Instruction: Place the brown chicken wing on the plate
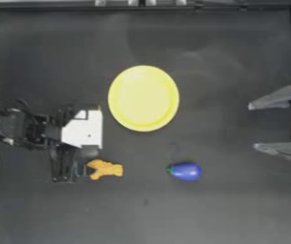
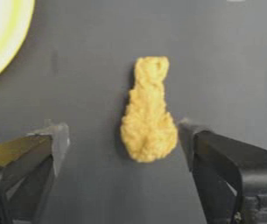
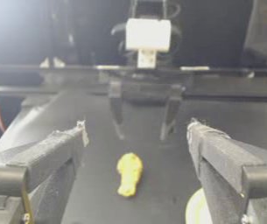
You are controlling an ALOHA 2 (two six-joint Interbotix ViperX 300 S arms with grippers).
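While my left gripper point(image 2: 124, 144) hangs low with its jaws spread either side of the chicken wing point(image 1: 105, 169), nothing is clamped. I see the wing lying on the table point(image 1: 237, 209), near the yellow plate point(image 1: 143, 98). My right gripper point(image 1: 272, 125), spread too, waits well apart from the plate.

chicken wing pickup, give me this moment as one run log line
left gripper: open, straddling lumpy orange-brown toy chicken wing, no contact | round yellow plate: empty | right gripper: open, parked at right | blue-purple eggplant: untouched
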